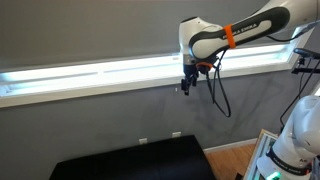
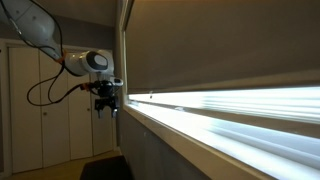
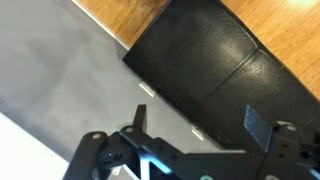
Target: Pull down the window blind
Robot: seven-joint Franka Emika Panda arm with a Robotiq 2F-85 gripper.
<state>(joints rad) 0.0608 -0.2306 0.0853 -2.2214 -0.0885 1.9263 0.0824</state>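
Note:
The window blind (image 1: 90, 30) is a wide, smooth dark grey shade over the upper window; in both exterior views its straight bottom edge ends above a bright strip of white slats (image 1: 100, 75). From the side it shows as a dark panel (image 2: 220, 40) above the glowing slats (image 2: 240, 105). My gripper (image 1: 188, 87) hangs just below the bright strip, in front of the grey wall, apart from the blind's edge; it also shows in an exterior view (image 2: 107, 102). In the wrist view its fingers (image 3: 200, 125) are spread with nothing between them.
A black flat-topped object (image 1: 130, 160) stands on the wooden floor (image 3: 285, 30) below the window; it also shows in the wrist view (image 3: 210, 60). Wall outlets (image 1: 177, 134) sit low on the grey wall. White equipment (image 1: 288, 140) stands to the right. White closet doors (image 2: 40, 130) are behind the arm.

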